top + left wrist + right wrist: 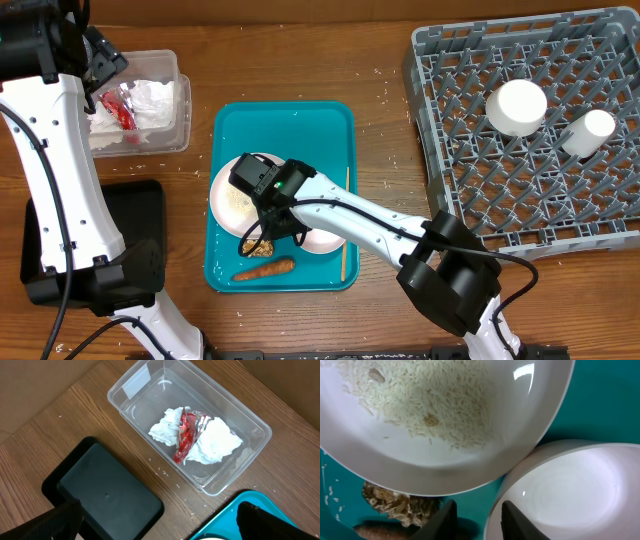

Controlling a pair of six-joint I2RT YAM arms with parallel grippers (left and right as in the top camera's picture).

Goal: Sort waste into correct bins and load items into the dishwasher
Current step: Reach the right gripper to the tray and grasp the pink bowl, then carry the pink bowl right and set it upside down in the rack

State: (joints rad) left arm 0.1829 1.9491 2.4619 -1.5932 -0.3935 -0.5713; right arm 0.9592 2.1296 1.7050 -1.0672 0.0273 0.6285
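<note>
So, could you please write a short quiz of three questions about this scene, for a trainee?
1. True or false: the red wrapper lies inside the clear tub.
2. Fill in the number: ___ white dishes stand in the grey dish rack.
3. Choose one. The rice grains lie:
A) on the large white plate
B) in the clear tub
C) in the grey dish rack

Key
1. True. It lies between pieces of crumpled napkin.
2. Two: the bowl and the cup.
3. A.
</note>
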